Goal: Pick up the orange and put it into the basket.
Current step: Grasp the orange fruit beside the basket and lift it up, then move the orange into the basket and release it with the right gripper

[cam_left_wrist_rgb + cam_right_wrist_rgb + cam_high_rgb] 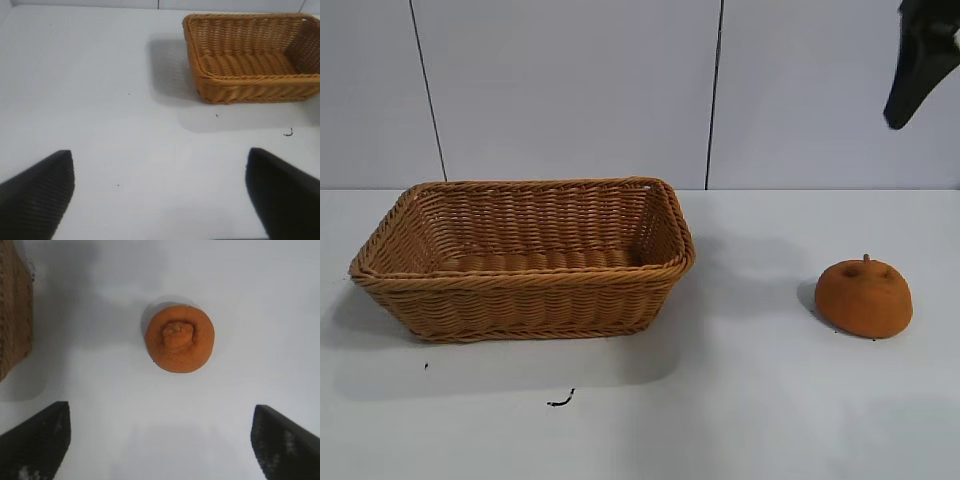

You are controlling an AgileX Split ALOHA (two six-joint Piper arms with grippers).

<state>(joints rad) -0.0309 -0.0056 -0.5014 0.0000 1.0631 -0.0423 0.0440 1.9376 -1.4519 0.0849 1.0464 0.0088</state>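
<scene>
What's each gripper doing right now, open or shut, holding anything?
Left gripper: open, empty, over bare table short of the tan woven wicker basket.
Right gripper: open wide, empty, pointing down above the squat matte orange.

place: lab test bench | cue: bare white table (740, 420), panelled wall (570, 90)

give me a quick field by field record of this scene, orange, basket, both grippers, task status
orange: squat matte orange lump with a small brown stem, stem up on the white table, right of the basket, apart from it
basket: large rectangular tan woven wicker basket, nothing visible inside
right gripper: open wide, pointing down above the orange, not touching it; a dark part of it shows at the exterior view's top right
left gripper: open, over bare table, basket ahead of it
task status: orange not yet grasped
</scene>
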